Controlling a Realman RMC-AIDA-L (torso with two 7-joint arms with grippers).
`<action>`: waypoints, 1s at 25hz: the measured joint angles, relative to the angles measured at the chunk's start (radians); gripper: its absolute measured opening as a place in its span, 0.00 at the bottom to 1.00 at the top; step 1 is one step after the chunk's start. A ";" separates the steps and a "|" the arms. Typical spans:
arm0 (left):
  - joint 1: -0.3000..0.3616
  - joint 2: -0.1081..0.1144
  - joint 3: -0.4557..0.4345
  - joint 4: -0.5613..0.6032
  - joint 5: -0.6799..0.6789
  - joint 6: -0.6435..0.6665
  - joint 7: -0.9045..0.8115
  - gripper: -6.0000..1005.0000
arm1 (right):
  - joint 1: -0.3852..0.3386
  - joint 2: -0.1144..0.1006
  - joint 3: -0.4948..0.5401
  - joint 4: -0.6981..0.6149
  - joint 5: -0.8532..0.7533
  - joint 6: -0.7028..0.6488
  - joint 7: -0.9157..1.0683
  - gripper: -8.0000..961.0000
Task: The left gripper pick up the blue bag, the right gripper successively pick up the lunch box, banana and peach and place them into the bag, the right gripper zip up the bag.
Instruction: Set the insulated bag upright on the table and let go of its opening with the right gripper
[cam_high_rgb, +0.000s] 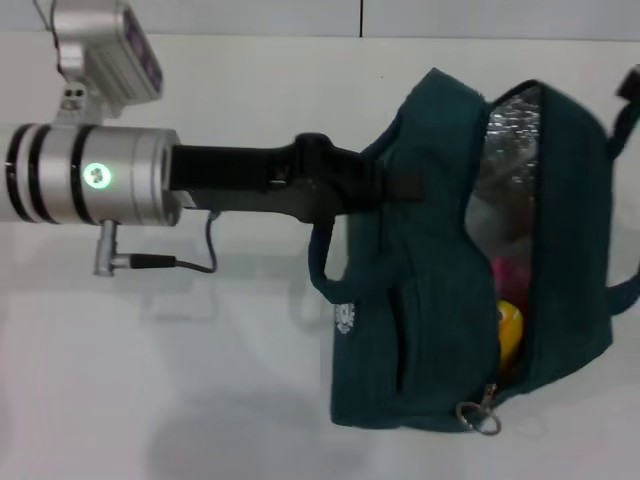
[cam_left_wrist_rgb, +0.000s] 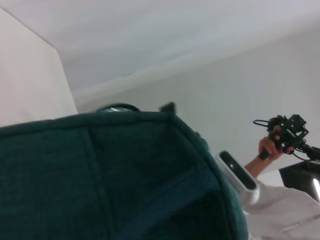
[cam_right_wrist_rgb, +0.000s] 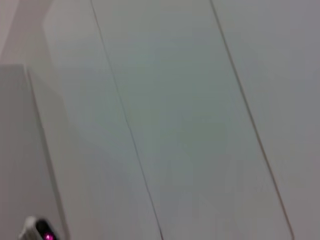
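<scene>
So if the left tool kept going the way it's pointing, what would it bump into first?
The left tool points sideways and is already at the blue bag, gripping its near side. Going straight on, it would push into that fabric wall first, then probably the silver lining behind it, though depth is unclear.

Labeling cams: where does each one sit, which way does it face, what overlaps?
Head view: high on the body, looking down at the table; left arm reaches in, left hand at the blue bag.
Left wrist view: against the blue bag, looking up to the wall.
Right wrist view: facing bare panels; no arm shows.
Shared: head and left wrist both show the bag.
</scene>
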 joint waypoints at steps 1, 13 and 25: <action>-0.003 -0.002 0.001 -0.006 0.004 -0.006 0.007 0.06 | 0.006 0.001 -0.010 0.001 -0.008 0.014 0.003 0.67; 0.029 -0.007 0.000 -0.010 0.041 -0.121 0.053 0.06 | -0.017 0.001 -0.038 -0.115 0.113 -0.072 0.061 0.67; 0.028 -0.015 0.003 -0.011 0.072 -0.168 0.071 0.07 | 0.046 -0.002 -0.090 -0.073 -0.087 0.106 0.150 0.67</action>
